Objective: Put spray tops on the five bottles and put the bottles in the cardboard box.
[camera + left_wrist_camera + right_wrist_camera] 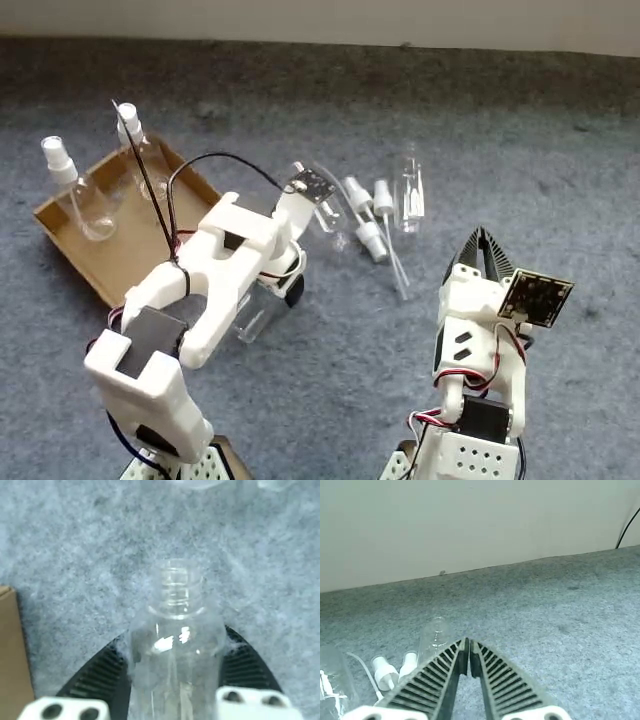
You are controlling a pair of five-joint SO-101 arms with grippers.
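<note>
A clear bottle (176, 595) with an open neck and no spray top sits between the black fingers of my left gripper (175, 642), which is shut on its body. From above, that gripper (275, 295) and the bottle (255, 318) are just right of the cardboard box (70, 225). Two bottles with spray tops (85, 195) (145, 155) stand in the box. Three loose spray tops (368, 215) lie on the carpet beside another open bottle (408, 190). My right gripper (485, 250) is shut and empty, raised near that open bottle (434, 637).
Grey carpet covers the table. A further clear bottle (325, 210) lies by the left arm's wrist camera. A pale wall (470, 525) rises behind the carpet's far edge. A corner of the box (10, 645) is close beside the left gripper.
</note>
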